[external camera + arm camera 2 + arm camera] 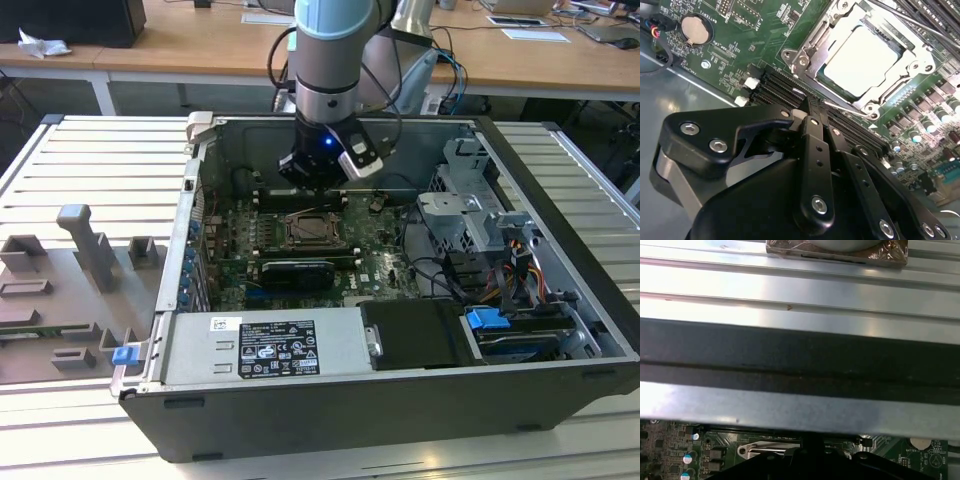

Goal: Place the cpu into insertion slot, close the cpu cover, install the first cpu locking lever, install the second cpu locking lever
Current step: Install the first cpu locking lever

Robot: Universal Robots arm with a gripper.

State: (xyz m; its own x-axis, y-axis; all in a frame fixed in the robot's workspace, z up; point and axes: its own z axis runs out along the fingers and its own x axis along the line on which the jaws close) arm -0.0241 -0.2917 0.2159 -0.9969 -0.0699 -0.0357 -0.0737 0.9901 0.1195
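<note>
Here, one open computer case point(560, 300) is seen lying on a slatted metal table point(90, 160) in the exterior view. At the exterior view's left, one grey fixture plate point(60, 300) with several raised blocks rests on the table beside the case. Inside the case, one green motherboard point(235, 250) is laid flat, and near its middle one insertion slot point(312, 231) is found. One black card point(297, 272) is seated just in front of the slot, and one drive cage point(465, 215) is mounted toward the exterior view's right.

One arm point(335, 50) is lowered steeply from above into the case, and its single gripper point(318, 183) is held just behind the slot, close above the board.

In the second wrist view, the gripper point(809, 107) is shown with its two fingers point(816, 150) brought together, nothing being held between them; the tips are held near the memory slots point(785, 85), just beside the socket. One cpu point(862, 60) is seated in the slot, and one cpu cover point(805, 50) is folded down around it, the pale top being seen through the window. One thin metal locking lever point(847, 107) is seen running along the socket edge nearest the fingertips; whether it is latched cannot be told. One round coin battery point(695, 29) is set on the board, well apart from the socket.
</note>
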